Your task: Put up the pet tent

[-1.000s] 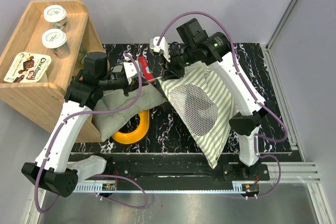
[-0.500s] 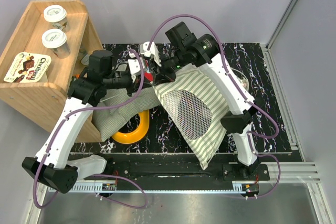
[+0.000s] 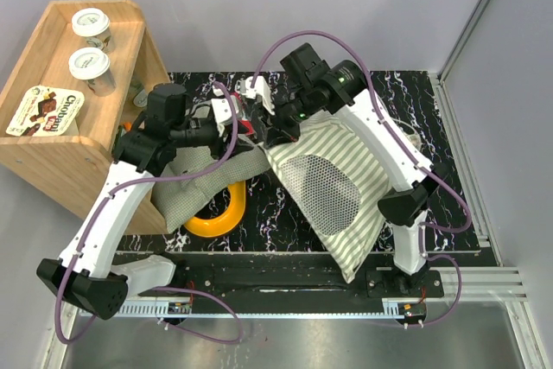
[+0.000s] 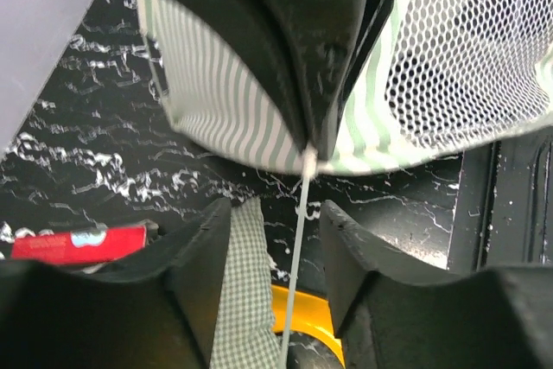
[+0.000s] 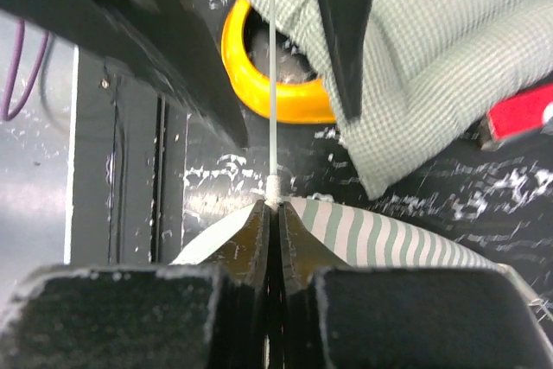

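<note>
The pet tent (image 3: 337,183), green-and-white striped with a round white mesh window, lies collapsed at the centre right of the black table. My right gripper (image 3: 264,124) is shut on the tent's upper left corner, where a thin white pole (image 5: 273,84) comes out; the right wrist view shows the pinch (image 5: 272,206). My left gripper (image 3: 238,118) faces it from the left and is open. In the left wrist view the pole (image 4: 294,274) runs between its fingers (image 4: 275,209) with a gap on each side. The striped fabric (image 4: 225,101) and mesh (image 4: 467,49) hang just beyond.
A small-checked green cushion (image 3: 203,179) lies under the left arm, partly over a yellow ring (image 3: 220,215). A red packet (image 3: 244,124) lies by the grippers. A wooden shelf (image 3: 78,140) with yogurt cups (image 3: 91,28) stands at the left.
The right gripper swung left with the tent corner, then came back slightly right; the tent shifted with it. The left gripper moved a little right, closer to the right gripper.
</note>
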Tool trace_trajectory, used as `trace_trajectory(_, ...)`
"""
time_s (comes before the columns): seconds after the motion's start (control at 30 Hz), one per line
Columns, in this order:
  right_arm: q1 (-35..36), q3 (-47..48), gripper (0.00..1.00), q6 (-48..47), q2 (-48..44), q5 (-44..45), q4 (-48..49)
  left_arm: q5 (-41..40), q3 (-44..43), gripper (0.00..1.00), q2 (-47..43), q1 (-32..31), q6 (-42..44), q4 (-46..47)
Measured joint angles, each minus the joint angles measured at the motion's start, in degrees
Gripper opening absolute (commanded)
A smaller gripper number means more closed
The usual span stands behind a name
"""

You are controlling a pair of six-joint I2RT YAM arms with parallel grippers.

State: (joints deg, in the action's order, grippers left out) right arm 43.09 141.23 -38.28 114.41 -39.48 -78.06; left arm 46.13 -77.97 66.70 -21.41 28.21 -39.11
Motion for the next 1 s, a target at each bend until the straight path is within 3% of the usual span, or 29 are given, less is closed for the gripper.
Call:
trace_trajectory(0.3,-1.42,-9.92,0.00,-0.39,-1.95,2.29,0.20,-0.22,3.37,0.68,-1.44,6.88,10.43,-7.21)
trace_trajectory(0.57,-1.42,-10.03,0.00,-0.46,-4.22,2.54,0.48,-0.26,10.14,0.70,-3.74,10.19,22.21,-13.11)
trace_trajectory(0.63,-1.42,-10.05,0.00,-0.46,-5.07,2.56,0.50,-0.55,12.04,0.64,-3.58,11.23,23.85,-13.03)
trace_trajectory(0.73,-1.42,-10.86,0.00,-0.48,-6.36,2.60,0.85,-1.25,13.35,0.43,-3.32,12.11,25.79,-12.98)
trace_trajectory(0.83,-1.42,-11.72,0.00,-0.52,-7.23,2.97,0.96,-1.75,13.75,0.00,-2.95,12.15,27.67,-12.85)
trace_trajectory(1.0,-1.46,-12.59,0.00,-0.68,-7.65,4.07,2.45,-1.01,13.75,0.00,-2.47,12.09,30.42,-15.19)
